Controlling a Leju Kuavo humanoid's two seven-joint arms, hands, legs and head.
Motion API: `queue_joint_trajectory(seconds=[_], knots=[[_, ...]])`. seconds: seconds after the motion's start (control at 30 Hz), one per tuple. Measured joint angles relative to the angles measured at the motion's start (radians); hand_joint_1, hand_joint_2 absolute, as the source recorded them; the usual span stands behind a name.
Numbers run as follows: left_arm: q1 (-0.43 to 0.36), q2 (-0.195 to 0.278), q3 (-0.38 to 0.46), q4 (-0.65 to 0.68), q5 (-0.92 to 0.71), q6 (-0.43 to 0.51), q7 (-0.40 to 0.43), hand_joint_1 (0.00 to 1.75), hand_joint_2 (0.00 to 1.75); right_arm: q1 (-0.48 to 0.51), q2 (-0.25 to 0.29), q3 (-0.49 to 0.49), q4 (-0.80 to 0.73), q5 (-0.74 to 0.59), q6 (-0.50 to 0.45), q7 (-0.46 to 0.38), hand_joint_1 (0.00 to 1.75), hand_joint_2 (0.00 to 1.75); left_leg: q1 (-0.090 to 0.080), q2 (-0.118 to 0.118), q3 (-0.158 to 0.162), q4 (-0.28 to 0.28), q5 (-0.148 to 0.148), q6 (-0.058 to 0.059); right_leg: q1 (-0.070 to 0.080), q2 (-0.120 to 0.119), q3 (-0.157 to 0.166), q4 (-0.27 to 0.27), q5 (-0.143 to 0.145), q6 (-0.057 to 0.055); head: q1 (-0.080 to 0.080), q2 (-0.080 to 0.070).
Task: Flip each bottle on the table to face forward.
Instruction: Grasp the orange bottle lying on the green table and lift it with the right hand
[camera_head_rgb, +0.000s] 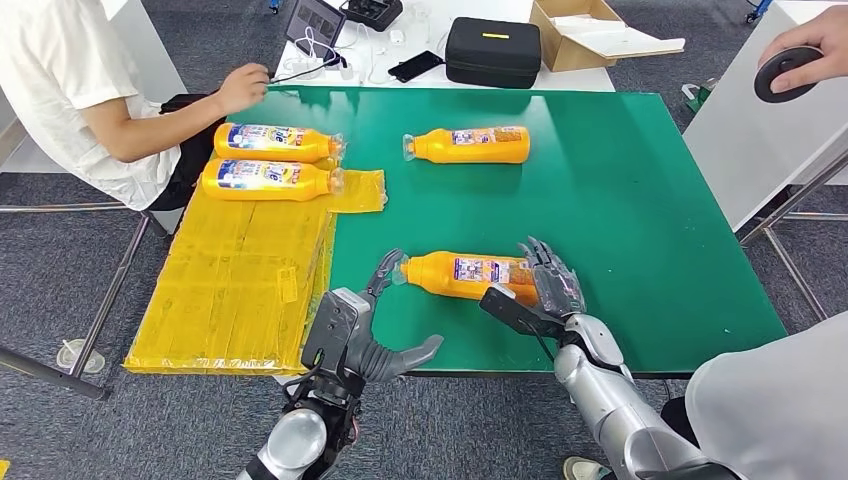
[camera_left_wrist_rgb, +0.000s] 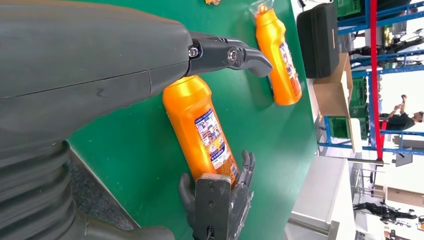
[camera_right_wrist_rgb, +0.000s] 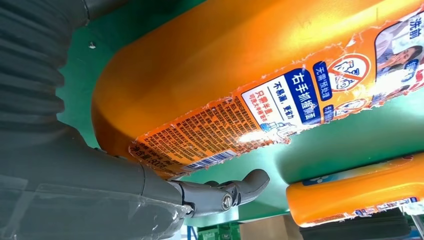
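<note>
An orange bottle (camera_head_rgb: 462, 274) (camera_left_wrist_rgb: 202, 125) (camera_right_wrist_rgb: 225, 65) lies on its side near the green table's (camera_head_rgb: 650, 200) front edge, cap to the left and label up. My right hand (camera_head_rgb: 548, 290) (camera_left_wrist_rgb: 220, 200) cups its base end, with straight fingers behind it and the thumb along its near side. My left hand (camera_head_rgb: 360, 330) (camera_left_wrist_rgb: 100, 75) is spread open by the cap end, one fingertip (camera_head_rgb: 388, 268) close to the cap. A second bottle (camera_head_rgb: 470, 145) (camera_left_wrist_rgb: 280, 55) lies further back. Two more bottles (camera_head_rgb: 270, 142) (camera_head_rgb: 265, 180) lie on the yellow mat (camera_head_rgb: 240, 290).
A seated person in white rests a hand (camera_head_rgb: 245, 88) on the table's far left corner. Another person's hand (camera_head_rgb: 800, 65) holds a black disc at the right, and someone stands near right (camera_head_rgb: 770, 400). A black case (camera_head_rgb: 492, 50) and cardboard box (camera_head_rgb: 590, 30) sit behind.
</note>
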Motion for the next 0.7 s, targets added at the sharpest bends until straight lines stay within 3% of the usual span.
queue_joint_trajectory(seconds=[0.3,0.43,0.7], knots=[[-0.002,0.0,0.0,0.003,0.001,-0.001,0.0,0.0,1.75,-0.019,-0.002,0.011,0.018,0.022,0.034,0.053,0.0,1.75,0.0,0.001,0.001,0.0,0.0,0.0,0.0,0.001,0.0,0.0,0.0,0.0,0.0,0.0],[-0.015,-0.007,0.0,0.011,0.006,-0.01,0.0,0.0,1.75,-0.079,-0.013,0.052,0.066,0.07,0.147,0.127,1.75,1.75,0.0,0.002,0.006,0.0,0.0,0.0,0.0,0.002,0.004,0.0,0.0,0.0,0.0,0.0],[-0.023,-0.014,0.0,0.027,0.024,-0.02,0.0,0.0,1.75,-0.125,-0.032,0.094,0.105,0.103,0.209,0.121,1.75,1.75,0.0,0.002,0.009,0.0,0.0,0.0,0.0,0.003,0.007,0.0,0.001,0.0,0.0,0.0]])
